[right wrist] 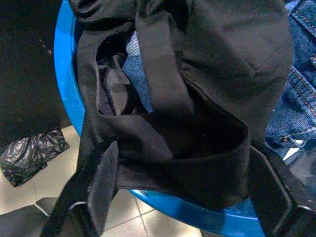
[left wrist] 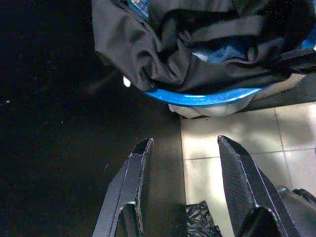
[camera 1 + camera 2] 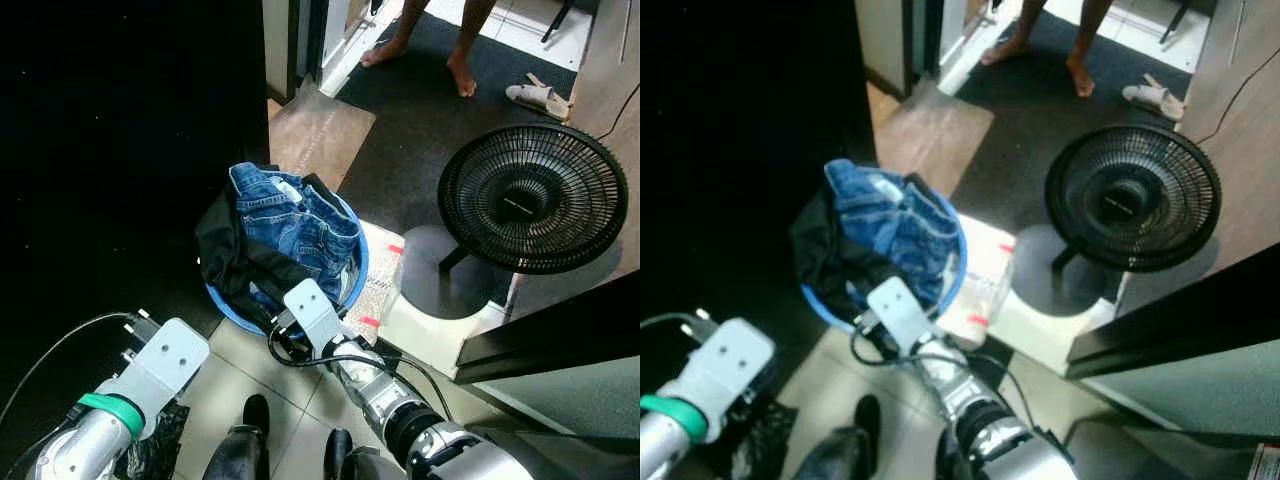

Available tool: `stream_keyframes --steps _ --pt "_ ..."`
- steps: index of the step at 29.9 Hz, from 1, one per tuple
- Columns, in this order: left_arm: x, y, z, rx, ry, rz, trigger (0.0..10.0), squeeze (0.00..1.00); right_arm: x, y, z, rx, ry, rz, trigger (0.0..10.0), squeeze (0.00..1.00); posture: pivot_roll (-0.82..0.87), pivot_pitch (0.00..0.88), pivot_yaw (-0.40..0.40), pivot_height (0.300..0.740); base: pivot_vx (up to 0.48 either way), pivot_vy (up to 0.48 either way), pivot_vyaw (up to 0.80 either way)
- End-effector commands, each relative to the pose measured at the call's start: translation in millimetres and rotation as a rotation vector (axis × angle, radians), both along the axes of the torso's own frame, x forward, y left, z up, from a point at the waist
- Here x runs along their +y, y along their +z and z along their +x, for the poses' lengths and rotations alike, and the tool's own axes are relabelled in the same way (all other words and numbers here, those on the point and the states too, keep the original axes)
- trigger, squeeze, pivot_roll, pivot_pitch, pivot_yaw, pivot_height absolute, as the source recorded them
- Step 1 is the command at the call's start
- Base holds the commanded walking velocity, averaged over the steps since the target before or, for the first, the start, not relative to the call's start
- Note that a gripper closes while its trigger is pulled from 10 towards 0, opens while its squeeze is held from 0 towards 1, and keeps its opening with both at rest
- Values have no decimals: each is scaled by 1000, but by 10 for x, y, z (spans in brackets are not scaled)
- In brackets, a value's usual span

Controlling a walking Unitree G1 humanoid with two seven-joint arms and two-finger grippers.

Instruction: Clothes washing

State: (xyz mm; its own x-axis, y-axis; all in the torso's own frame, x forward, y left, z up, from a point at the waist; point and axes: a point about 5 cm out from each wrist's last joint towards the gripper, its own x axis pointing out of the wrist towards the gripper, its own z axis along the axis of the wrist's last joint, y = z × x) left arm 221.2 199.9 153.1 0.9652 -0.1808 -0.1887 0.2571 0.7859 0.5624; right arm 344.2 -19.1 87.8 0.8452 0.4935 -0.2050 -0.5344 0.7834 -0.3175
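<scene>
The scene is unevenly lit: the far doorway and the floor [image 3: 300, 130] beyond the blue basin [image 3: 352, 285] are bright, while the whole left side sinks into near-black shadow with faint speckled noise. The left eye view is fairly sharp; the right eye view is soft and smeared overall, blurring the jeans [image 3: 895, 225] and the fan [image 3: 1132, 195]. A pale glare patch lies on the white base [image 3: 435, 325] near the fan. In the left wrist view the fingers [image 2: 131, 190] are dark against lit tiles; the right wrist view is evenly lit, its black garment [image 1: 197, 98] keeping fold detail
</scene>
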Motion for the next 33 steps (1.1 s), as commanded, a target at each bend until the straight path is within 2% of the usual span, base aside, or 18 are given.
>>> stream_keyframes --steps 1,3,4,5,6,7,26,27,28,30,31,33 --pt "17 -63 -48 34 19 2 10000 0 213 -119 -146 69 47 17 275 0 255 503 -8 740 0 0 0" --pt "22 -62 -46 33 23 2 10000 0 227 -111 -152 68 55 35 0 0 253 501 -9 740 0 0 0" --pt "28 -64 -39 33 29 2 10000 0 255 -90 -171 67 71 98 0 0 249 498 -9 740 0 0 0" --pt "28 -64 -39 33 29 2 10000 0 255 -90 -171 67 71 98 0 0 249 498 -9 740 0 0 0" --pt "28 -62 -32 33 33 1 10000 0 269 -72 -182 72 74 158 0 0 247 495 -8 740 0 0 0" --pt "27 -60 -27 32 35 1 10000 0 271 -65 -183 71 73 175 0 0 245 493 -7 740 0 0 0" --pt "31 -43 3 28 39 5 10000 0 272 38 -162 62 99 313 0 0 238 485 3 740 0 0 0" --pt "34 -38 18 25 38 6 10000 0 249 74 -145 56 92 364 0 0 236 476 5 740 0 0 0" --pt "34 -38 18 25 38 6 10000 0 249 74 -145 56 92 364 0 0 236 476 5 740 0 0 0" --pt "39 -36 53 19 39 7 10000 0 157 214 -78 -4 70 458 0 0 232 452 7 740 0 0 0" --pt "39 -36 53 19 39 7 10000 0 157 214 -78 -4 70 458 0 0 232 452 7 740 0 0 0" --pt "48 -36 89 12 42 7 10000 0 23 410 12 -98 41 521 0 0 224 428 7 740 0 0 0"
